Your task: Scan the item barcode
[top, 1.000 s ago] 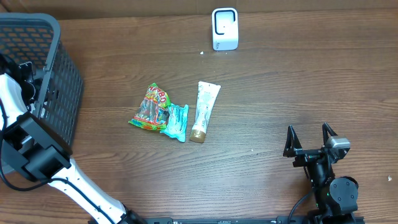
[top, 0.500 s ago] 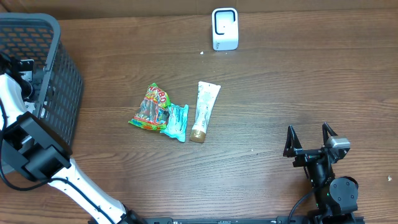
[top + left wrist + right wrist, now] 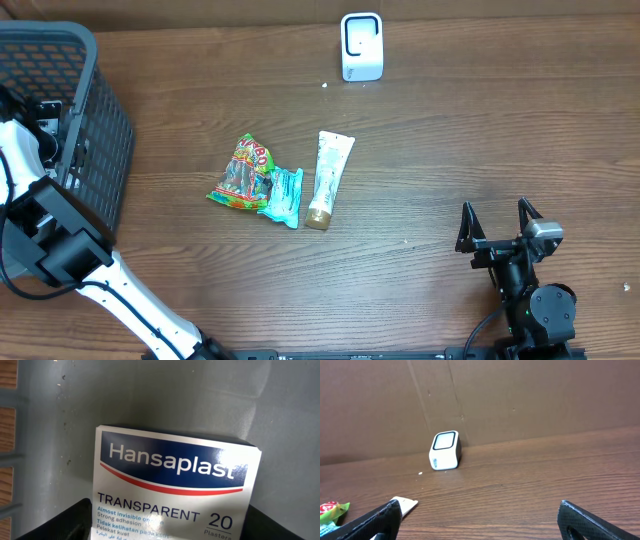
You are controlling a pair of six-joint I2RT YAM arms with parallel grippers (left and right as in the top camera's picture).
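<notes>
Grey basket (image 3: 150,390) is seen holding a "Hansaplast TRANSPARENT" box (image 3: 175,475) at left claw (image 3: 175,526), grip cannot be told; right claw (image 3: 494,215) spread apart.

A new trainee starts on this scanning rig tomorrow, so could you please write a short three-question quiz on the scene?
1. True or false: the scanner stands outside the basket.
2. What lies between the sweets bag and the tube?
3. The left wrist view mostly shows: A) the tube B) a plasters box C) the scanner.

Key: 1 true; 2 the teal packet; 3 B.
</notes>
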